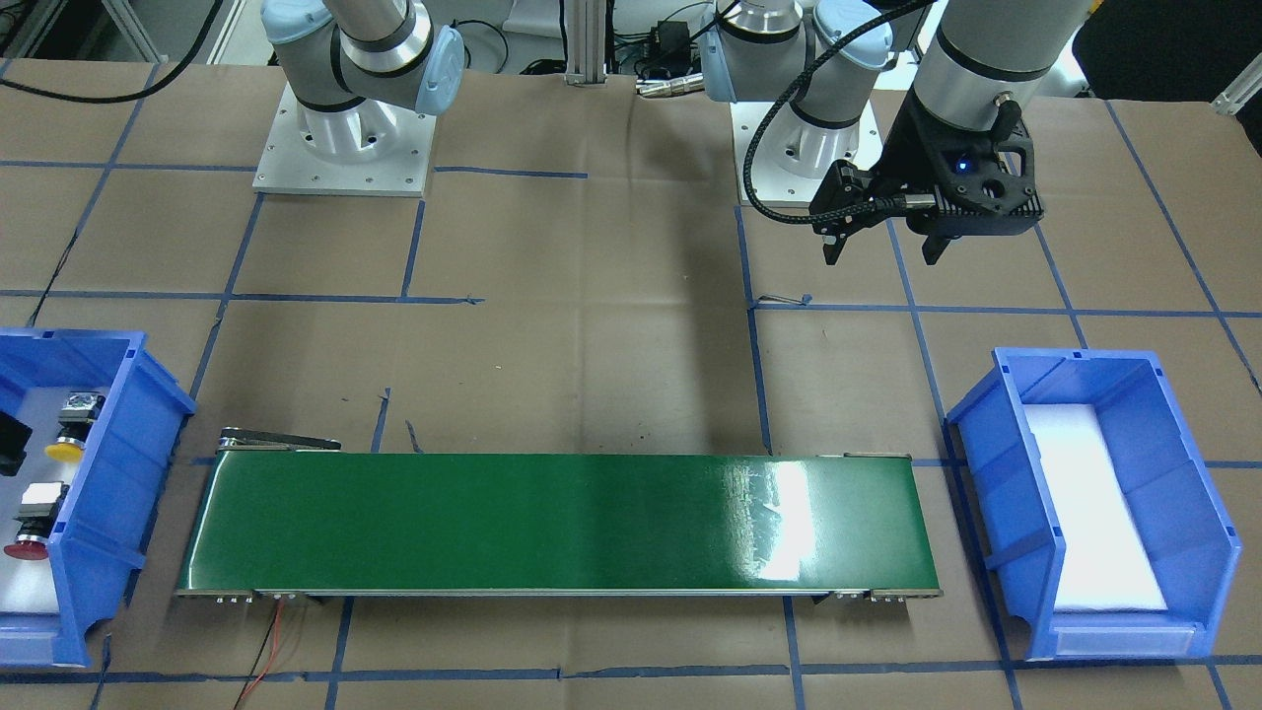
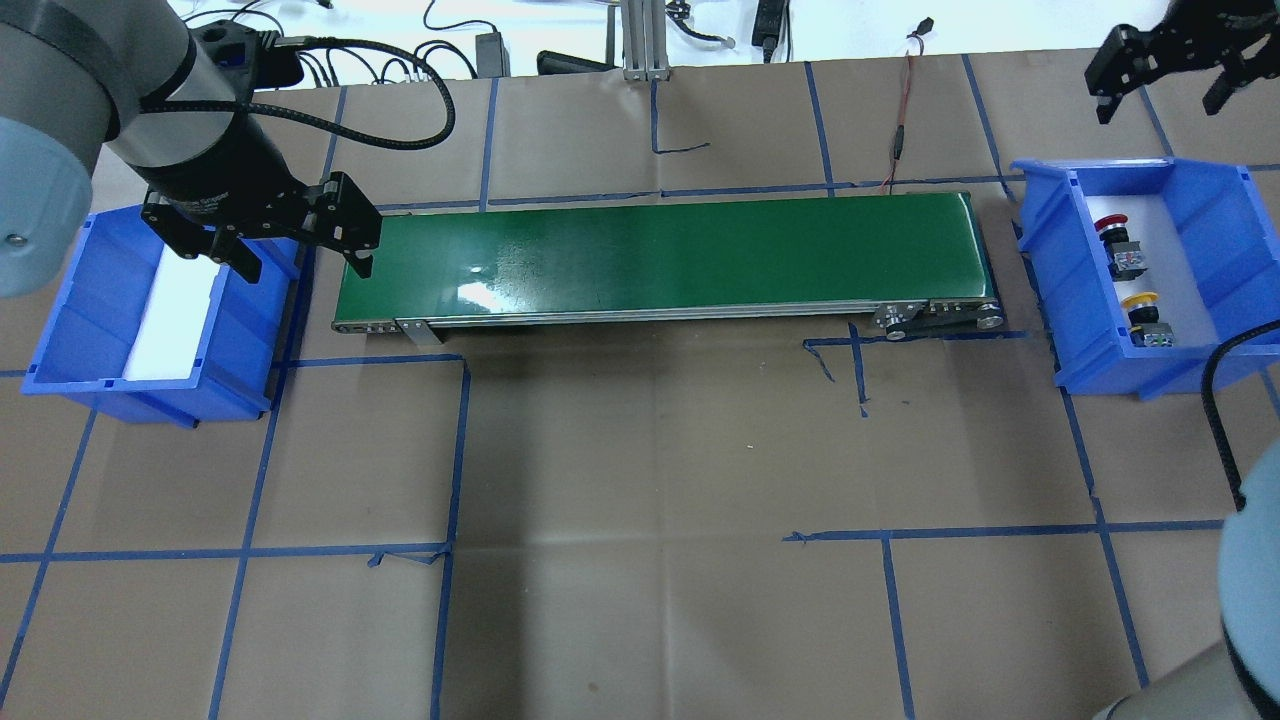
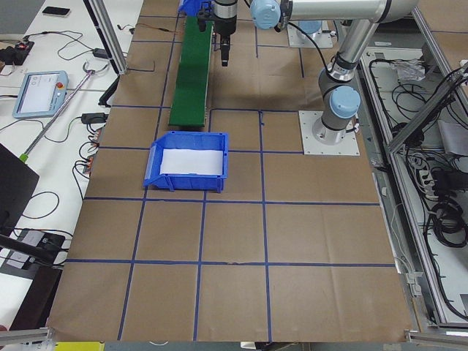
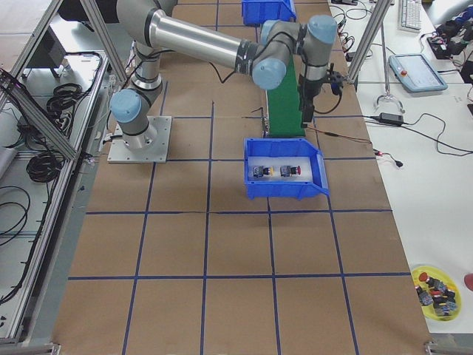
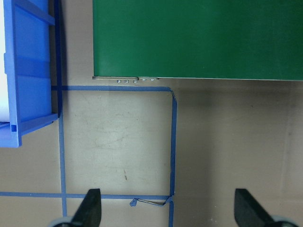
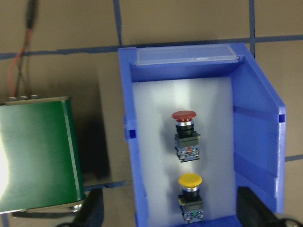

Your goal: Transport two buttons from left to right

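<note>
The red-capped button (image 2: 1110, 226) and the yellow-capped button (image 2: 1140, 300) lie on the white floor of the blue bin (image 2: 1040, 250) at the belt's right end. They also show in the right wrist view, red (image 6: 184, 116) and yellow (image 6: 190, 180), and in the front view, red (image 1: 27, 547) and yellow (image 1: 64, 451). My right gripper (image 2: 1158, 105) is open and empty, high above the bin's far side. My left gripper (image 2: 305, 268) is open and empty, hanging over the belt's left end beside the other blue bin (image 2: 60, 330).
A green conveyor belt (image 2: 660, 255) runs between the two bins. The left bin holds only a white liner (image 1: 1085, 503). Brown paper with blue tape lines covers the table. Cables lie along the far edge.
</note>
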Action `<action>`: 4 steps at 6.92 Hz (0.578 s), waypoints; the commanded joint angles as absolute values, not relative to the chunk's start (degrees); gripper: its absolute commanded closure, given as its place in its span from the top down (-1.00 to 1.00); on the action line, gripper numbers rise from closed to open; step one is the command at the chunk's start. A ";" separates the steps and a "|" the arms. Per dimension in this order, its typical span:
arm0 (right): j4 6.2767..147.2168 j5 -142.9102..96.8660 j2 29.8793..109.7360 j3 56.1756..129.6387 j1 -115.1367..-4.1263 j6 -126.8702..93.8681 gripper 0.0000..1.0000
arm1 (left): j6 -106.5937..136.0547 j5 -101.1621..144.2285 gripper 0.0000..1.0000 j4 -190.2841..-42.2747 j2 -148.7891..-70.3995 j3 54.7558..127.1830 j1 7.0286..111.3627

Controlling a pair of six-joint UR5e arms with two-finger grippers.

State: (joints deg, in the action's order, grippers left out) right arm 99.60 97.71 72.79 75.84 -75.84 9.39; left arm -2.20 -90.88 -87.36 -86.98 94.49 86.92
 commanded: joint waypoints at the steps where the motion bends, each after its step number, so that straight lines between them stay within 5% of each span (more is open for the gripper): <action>1: 97.56 97.65 82.05 80.74 -89.58 -0.59 0.98 | -2.20 -90.88 1.00 -87.36 -87.01 94.48 86.92; 4: 96.79 97.65 87.44 88.68 -94.75 -4.10 0.99 | -2.29 -90.97 1.00 -87.36 -86.92 94.57 86.92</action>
